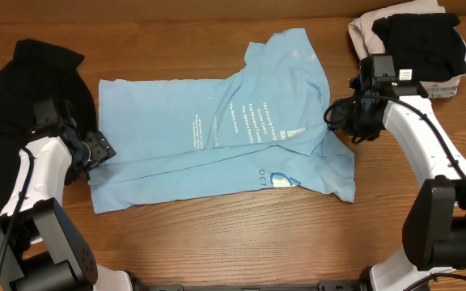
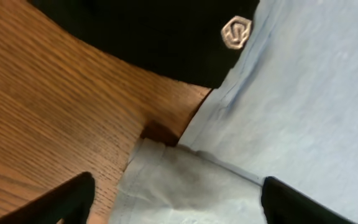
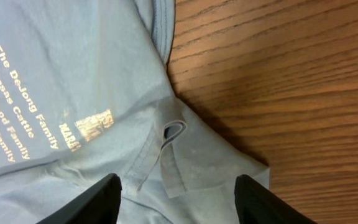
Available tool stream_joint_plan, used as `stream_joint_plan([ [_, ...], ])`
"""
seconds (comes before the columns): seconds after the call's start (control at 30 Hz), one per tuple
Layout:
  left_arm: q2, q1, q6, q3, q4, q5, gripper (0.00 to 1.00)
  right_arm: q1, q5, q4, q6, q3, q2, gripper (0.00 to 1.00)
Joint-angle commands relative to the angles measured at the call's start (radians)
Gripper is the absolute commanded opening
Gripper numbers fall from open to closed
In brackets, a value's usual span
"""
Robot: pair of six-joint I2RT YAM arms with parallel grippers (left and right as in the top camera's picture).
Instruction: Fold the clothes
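Observation:
The light blue T-shirt lies across the middle of the table, partly folded, with white lettering showing on its top layer. My left gripper is open at the shirt's left edge; in the left wrist view its fingers straddle a folded corner of the blue cloth. My right gripper is open at the shirt's right side; in the right wrist view its fingers span a sleeve hem and seam of the shirt. Neither gripper holds anything.
A large black garment with a small round white logo lies at the left under my left arm. A pile of black and white clothes sits at the back right corner. Bare wooden table runs along the front.

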State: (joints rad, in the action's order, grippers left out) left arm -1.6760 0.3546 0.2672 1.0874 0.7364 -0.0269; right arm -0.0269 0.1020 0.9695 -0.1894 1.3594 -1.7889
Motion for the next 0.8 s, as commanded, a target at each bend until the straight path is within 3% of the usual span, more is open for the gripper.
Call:
stream_joint_plan([
  [0.0,0.003,0.005,-0.102,0.121,0.017,0.087,0.97,-0.002,0.031,0.022,0.053,0.105,0.007,0.66],
  [0.2,0.002,-0.033,-0.212,0.368,0.067,0.229,1.0,-0.037,-0.001,0.051,0.117,0.306,0.007,0.71],
  [0.37,-0.02,-0.11,-0.278,0.529,0.059,0.158,1.0,-0.063,-0.028,-0.034,0.168,0.436,-0.002,0.75],
  [0.77,-0.392,-0.144,-0.343,0.823,0.059,0.116,1.0,-0.069,-0.144,-0.349,0.364,0.489,-0.184,0.79],
])
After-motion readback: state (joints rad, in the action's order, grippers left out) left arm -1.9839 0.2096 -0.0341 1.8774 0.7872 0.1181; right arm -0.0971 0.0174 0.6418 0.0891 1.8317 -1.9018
